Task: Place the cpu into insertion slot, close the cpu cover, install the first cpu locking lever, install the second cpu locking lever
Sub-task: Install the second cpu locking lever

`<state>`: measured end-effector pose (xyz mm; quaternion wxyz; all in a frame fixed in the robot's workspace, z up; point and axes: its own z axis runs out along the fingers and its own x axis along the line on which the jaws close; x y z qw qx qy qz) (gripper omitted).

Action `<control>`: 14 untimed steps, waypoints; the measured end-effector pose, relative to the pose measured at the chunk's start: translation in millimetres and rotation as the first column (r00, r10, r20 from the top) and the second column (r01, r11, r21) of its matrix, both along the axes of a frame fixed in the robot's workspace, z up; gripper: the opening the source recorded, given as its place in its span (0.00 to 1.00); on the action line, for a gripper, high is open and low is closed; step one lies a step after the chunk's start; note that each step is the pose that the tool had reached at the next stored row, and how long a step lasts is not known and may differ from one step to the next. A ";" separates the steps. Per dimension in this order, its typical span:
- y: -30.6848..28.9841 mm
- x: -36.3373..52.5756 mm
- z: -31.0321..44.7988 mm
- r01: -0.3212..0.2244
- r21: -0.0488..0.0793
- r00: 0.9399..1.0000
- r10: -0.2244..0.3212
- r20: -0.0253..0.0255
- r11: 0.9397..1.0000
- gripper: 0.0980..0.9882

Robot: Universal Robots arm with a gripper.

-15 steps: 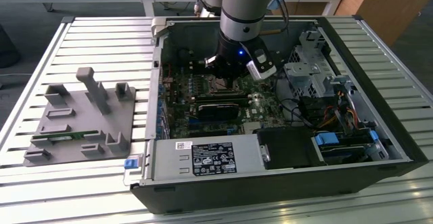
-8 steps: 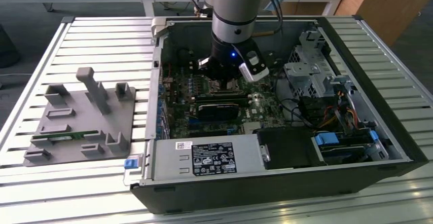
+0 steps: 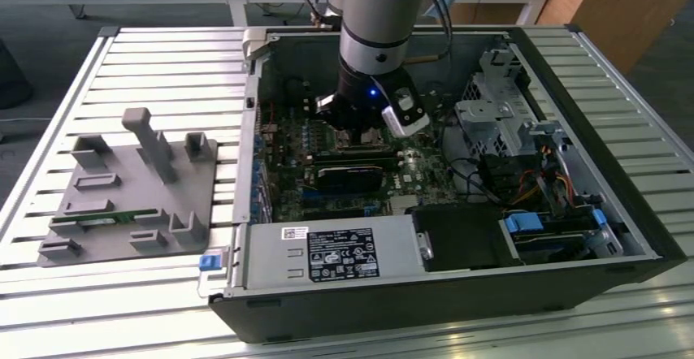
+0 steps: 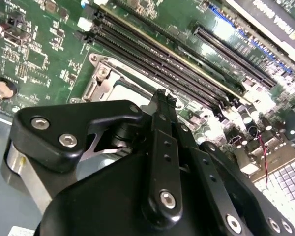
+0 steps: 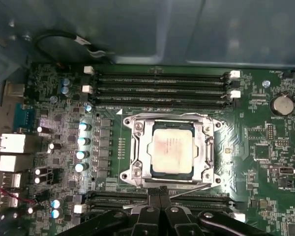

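**CPU seated, cover down, end effector at the socket edge**

From my station I see the arm reaching down into the open computer case [image 3: 434, 213], which lies on the slatted worktop [image 3: 141, 58]. The end effector [image 3: 363, 131] is low over the green motherboard [image 3: 325, 188], its fingertips [image 5: 160, 192] pressed close together with no gap showing between them and nothing held.

In the first wrist view the cpu [image 5: 172, 148] sits flat in the insertion slot [image 5: 171, 150], its silvery top showing through the window of the cpu cover [image 5: 139, 152], which lies down flat around it. A thin metal locking lever [image 5: 189, 190] runs along the socket edge nearest the fingertips, and the tips are right at it; I cannot tell whether they touch it. Black memory slots [image 5: 160, 88] run along the far side of the socket.

In the second wrist view the end effector [image 4: 162, 96] hangs over the socket's edge, beside the long memory slots.

On the worktop, toward the exterior view's left, stands a grey fixture block [image 3: 130, 196], close beside the case.
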<state>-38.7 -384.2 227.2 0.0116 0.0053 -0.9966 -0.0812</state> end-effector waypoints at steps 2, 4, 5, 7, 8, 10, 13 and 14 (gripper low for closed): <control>-3.0 -1.2 -0.1 0.000 0.008 1.000 0.000 0.000 1.000 0.01; -6.3 -3.0 -0.1 0.000 0.019 1.000 0.000 0.000 1.000 0.01; -7.8 -4.2 -0.1 0.000 0.025 1.000 0.000 0.000 1.000 0.01; -10.5 -6.6 -0.1 0.000 0.039 1.000 0.000 0.000 0.999 0.01; -11.7 -8.0 -0.1 0.000 0.046 1.000 0.000 0.000 0.999 0.01; -13.5 -10.6 -0.5 0.000 0.057 1.000 0.000 0.000 0.998 0.01; -13.6 -11.4 -5.5 0.000 0.058 1.000 0.000 0.000 0.998 0.01; -13.6 -11.4 -7.3 0.000 0.059 1.000 0.000 0.000 0.998 0.01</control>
